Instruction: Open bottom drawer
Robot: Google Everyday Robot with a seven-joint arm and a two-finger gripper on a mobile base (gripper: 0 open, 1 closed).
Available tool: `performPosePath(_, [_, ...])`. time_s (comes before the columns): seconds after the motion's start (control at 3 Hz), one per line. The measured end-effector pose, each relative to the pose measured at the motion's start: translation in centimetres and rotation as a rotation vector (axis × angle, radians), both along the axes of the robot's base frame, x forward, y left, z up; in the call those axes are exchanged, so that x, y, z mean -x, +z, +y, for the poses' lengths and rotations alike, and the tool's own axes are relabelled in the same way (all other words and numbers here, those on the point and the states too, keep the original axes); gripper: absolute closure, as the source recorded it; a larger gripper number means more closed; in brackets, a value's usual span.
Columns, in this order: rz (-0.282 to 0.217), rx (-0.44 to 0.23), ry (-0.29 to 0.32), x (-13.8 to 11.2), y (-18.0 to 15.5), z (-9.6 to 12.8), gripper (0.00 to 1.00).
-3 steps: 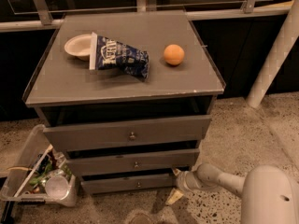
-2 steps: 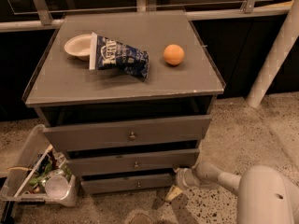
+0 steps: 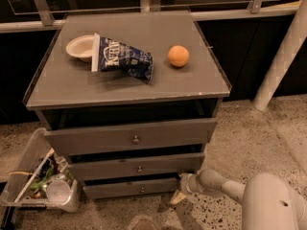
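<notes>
Moved: gripper (image 3: 177,193) and arm (image 3: 221,185) have edged a little left toward the cabinet since the earlier frame; drawers and tabletop items lie as before.
Camera view, gripper: low down near the floor (image 3: 249,138), at the right end of the bottom drawer (image 3: 120,189), level with its front.
Grip state: open; cannot tell from this view whether it touches the drawer.
Bottom drawer: lowest and narrowest of three grey fronts, small knob (image 3: 142,189) at its centre, a dark gap above it.
Middle drawer (image 3: 110,168): directly above, slightly wider.
Top drawer (image 3: 96,139): widest front, pulled out a little, dark opening above it.
Cabinet top (image 3: 144,83): white bowl (image 3: 76,47) at left, blue chip bag (image 3: 122,60) partly over the bowl, orange (image 3: 178,55) to the right, apart from the bag.
Bin (image 3: 29,159): clear, on the floor left of the cabinet, holding mixed litter.
</notes>
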State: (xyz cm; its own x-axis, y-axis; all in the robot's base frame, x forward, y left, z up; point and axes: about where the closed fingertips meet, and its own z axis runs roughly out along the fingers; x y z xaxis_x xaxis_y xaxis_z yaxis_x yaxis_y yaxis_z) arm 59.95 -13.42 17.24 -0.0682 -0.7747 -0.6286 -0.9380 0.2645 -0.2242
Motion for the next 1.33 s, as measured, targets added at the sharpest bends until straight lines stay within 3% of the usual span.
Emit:
performPosePath(0.67, [-0.035,0.016,-0.022,-0.09,-1.39,-0.31,0.0])
performPosePath(1.0, [-0.035,0.016,-0.023,-0.09,-1.4,-0.31,0.17])
performPosePath(1.33, [-0.035,0.016,-0.023,-0.09,-1.4,-0.3,0.41])
